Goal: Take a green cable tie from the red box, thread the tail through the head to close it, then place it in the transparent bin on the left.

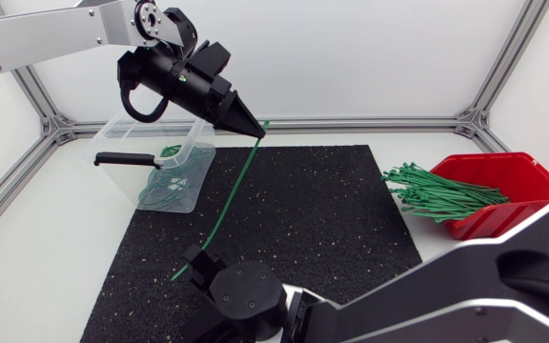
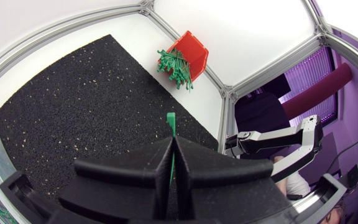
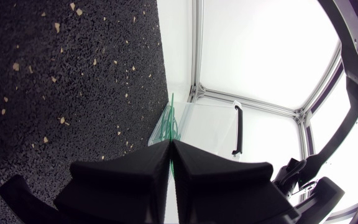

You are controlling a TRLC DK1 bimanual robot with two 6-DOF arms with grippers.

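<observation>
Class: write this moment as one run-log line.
left pincer: shut on thin green plastic cable tie | right pincer: shut on its other end | tie: spans between them, not looped
</observation>
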